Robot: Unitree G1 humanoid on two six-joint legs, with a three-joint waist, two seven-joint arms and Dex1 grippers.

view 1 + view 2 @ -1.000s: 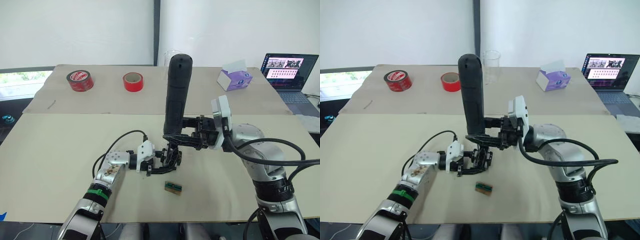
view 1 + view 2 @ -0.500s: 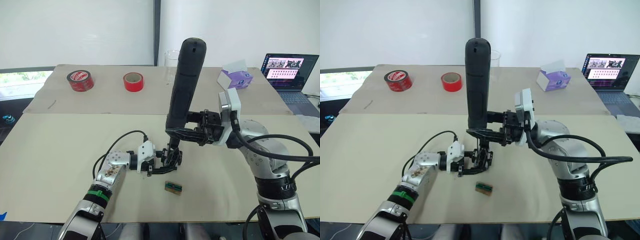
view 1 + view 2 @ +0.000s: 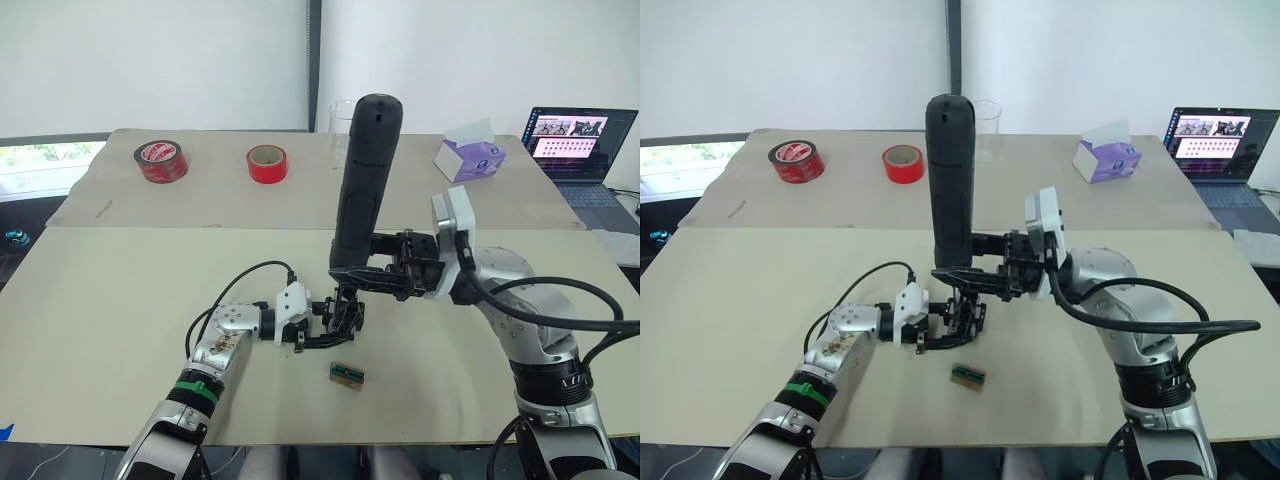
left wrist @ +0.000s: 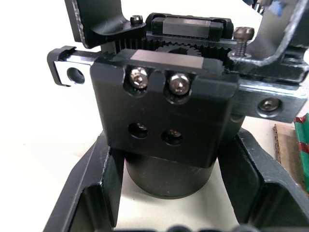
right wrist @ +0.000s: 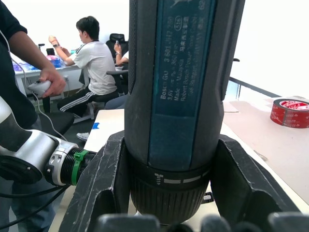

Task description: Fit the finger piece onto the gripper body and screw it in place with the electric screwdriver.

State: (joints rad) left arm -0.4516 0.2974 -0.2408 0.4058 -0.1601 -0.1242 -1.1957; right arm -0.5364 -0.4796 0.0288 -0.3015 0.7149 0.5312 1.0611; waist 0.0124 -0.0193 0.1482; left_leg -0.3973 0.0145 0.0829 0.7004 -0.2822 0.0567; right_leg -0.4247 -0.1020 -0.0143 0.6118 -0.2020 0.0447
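The gripper body (image 3: pixel 342 318), a blocky black metal mechanism with silver screw heads, sits on the desk (image 3: pixel 120 290), pinched in the left hand (image 3: pixel 322 322). Directly above it, the right hand (image 3: pixel 352 277) clamps the smooth black cylindrical electric screwdriver (image 3: pixel 362 190), standing nearly upright.

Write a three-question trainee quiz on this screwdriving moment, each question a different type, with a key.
1. True or false: the right pincer holds the electric screwdriver roughly upright.
2. What grips the gripper body? A) left pincer B) a person's hand C) nothing
3. Fill in: the small green-and-brown block lies on the ____.

Key: 1 true; 2 A; 3 table.
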